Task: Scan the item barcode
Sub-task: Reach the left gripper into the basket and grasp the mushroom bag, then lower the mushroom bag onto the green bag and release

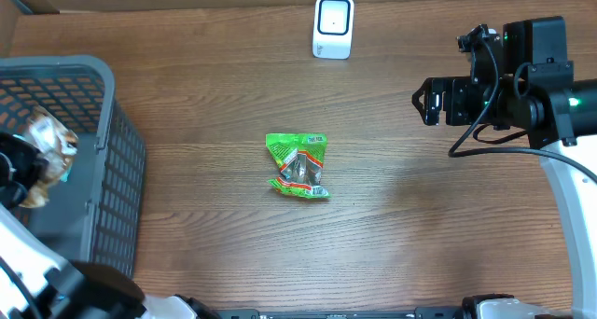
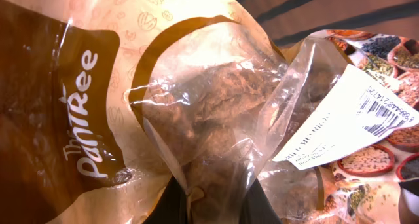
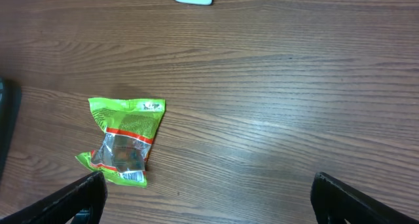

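Brown-and-clear pouch [image 2: 196,112]: gripped by the left end effector [image 2: 211,199], whose jaws are closed on its lower edge. From overhead it is seen at the far left, above the grey basket [image 1: 121,170].
Barcode label [image 2: 366,116]: white, at the right of the left wrist view. The close, crowded view leaves it unclear whether the label belongs to the held pouch or to a neighbouring printed packet.
Scanner [image 1: 333,25]: white, set upright at the far edge of the tabletop [image 1: 205,76], well apart from the basket.
Green packet [image 1: 298,165]: laid flat mid-tabletop, touched by nothing.
Right end effector [image 1: 422,103]: jaws spread wide, nothing held, positioned over the right side.
Step in hand: judged to be the pick. The pouch is gripped but not yet carried to the scanner.
Next move: a lift clear of the basket is called for. A carry towards the scanner would follow, with the barcode turned to face its window. The crinkled film may need angling for a clean read.
Edges: the basket's right wall stands between pouch and scanner and must be cleared.
Open room: bare wood lies between basket and scanner. The green packet sits off that line and the right arm is well apart.
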Available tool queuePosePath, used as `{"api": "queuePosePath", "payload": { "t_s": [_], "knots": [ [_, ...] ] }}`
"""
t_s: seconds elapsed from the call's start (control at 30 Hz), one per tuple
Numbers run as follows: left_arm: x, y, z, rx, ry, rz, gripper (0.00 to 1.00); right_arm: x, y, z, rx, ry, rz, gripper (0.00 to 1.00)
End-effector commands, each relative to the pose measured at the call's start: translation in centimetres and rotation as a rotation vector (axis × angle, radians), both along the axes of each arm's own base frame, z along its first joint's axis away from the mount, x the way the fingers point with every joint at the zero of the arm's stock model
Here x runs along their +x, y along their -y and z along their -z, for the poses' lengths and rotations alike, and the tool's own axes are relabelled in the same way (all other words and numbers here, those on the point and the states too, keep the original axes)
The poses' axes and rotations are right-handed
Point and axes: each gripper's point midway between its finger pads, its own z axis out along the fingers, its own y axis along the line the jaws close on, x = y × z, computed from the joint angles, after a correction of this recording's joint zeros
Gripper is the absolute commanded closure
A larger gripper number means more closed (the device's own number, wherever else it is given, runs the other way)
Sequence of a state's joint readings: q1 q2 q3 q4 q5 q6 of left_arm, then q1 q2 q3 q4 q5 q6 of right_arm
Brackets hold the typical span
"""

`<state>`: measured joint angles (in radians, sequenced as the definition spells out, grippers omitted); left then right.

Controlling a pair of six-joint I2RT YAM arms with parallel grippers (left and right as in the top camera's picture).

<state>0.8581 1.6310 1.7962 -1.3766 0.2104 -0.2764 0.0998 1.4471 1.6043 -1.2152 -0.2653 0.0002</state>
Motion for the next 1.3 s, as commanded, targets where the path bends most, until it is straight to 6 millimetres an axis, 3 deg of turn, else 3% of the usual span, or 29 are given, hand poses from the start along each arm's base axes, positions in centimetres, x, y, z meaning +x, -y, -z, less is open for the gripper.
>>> {"api": "queuePosePath", "payload": {
  "t_s": [0.0,0.1,0.27,0.4,0.53,0.7,1.03,1.27],
  "knots": [
    [-0.3,2.0,-6.5,0.135,0.130,0.064,0.96,0.4,-0.3,-1.1,0.010,0.033,-0.006,0.00],
    [-1.0,3.5,-9.3,0.204,0.191,0.078,0.96,0.4,-0.3,-1.1,0.010,0.032,-0.006,0.00],
    [-1.7,6.8,-12.4,0.248,0.294,0.136,0.96,0.4,-0.3,-1.2,0.010,0.035,-0.006,0.00],
    [-0.3,12.3,-14.5,0.261,0.402,0.383,0.96,0.6,-0.4,-1.3,0.012,0.045,-0.007,0.00],
    [1.2,17.7,-14.0,0.233,0.410,0.622,0.96,0.6,-0.3,-1.3,0.011,0.045,-0.006,0.00],
    [3.4,24.4,-10.6,0.136,0.352,0.881,0.96,0.7,-0.4,-1.3,0.012,0.046,-0.006,0.00],
    [8.0,36.1,2.0,-0.060,0.083,1.124,0.96,0.6,-0.3,-1.3,0.011,0.043,-0.006,0.00],
    [9.1,41.5,9.8,-0.059,-0.109,1.171,0.96,0.8,-0.4,-1.4,0.012,0.051,-0.006,0.00]
  ]
}}
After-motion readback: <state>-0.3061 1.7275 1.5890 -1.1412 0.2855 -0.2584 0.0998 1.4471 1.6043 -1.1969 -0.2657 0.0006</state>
